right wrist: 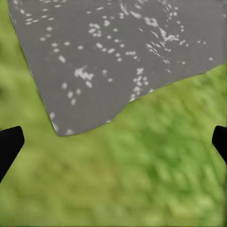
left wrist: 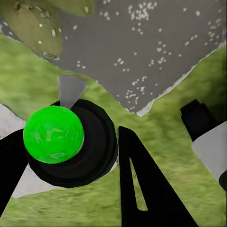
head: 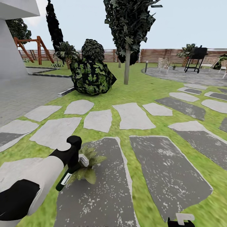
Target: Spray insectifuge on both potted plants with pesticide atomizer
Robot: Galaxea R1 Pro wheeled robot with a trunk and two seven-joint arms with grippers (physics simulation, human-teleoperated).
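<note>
1. We see our left arm reaching from the lower left corner of the head view, its left gripper [head: 77,164] over a dark speckled stepping slab [head: 101,189] in the garden lawn [head: 142,91].
2. The left gripper is pinching the pesticide atomizer [head: 67,176], a slim dark bottle with a pale label that slants down toward the slab's left edge.
3. In the left wrist view the atomizer [left wrist: 71,142] appears end-on as a dark round body with a bright green ball on it, held between the dark fingers [left wrist: 142,184].
4. One potted plant [head: 88,162], a low rosette of pointed green leaves, sits near the left edge of that slab, just beside and partly behind the left gripper; its pot is hidden.
5. Broad speckled leaves of the plant [left wrist: 38,28] lie over the slab [left wrist: 151,52] in the left wrist view.
6. The right gripper [right wrist: 113,142] is spread wide, its dark fingertips [right wrist: 9,144] at opposite edges of the right wrist view, above grass and a corner of a grey slab [right wrist: 113,56].
7. Farther off stand a dark leafy bush [head: 91,72], a tree [head: 127,41], a brown slatted fence [head: 157,55] and a black grill [head: 197,56] on the round patio.
</note>
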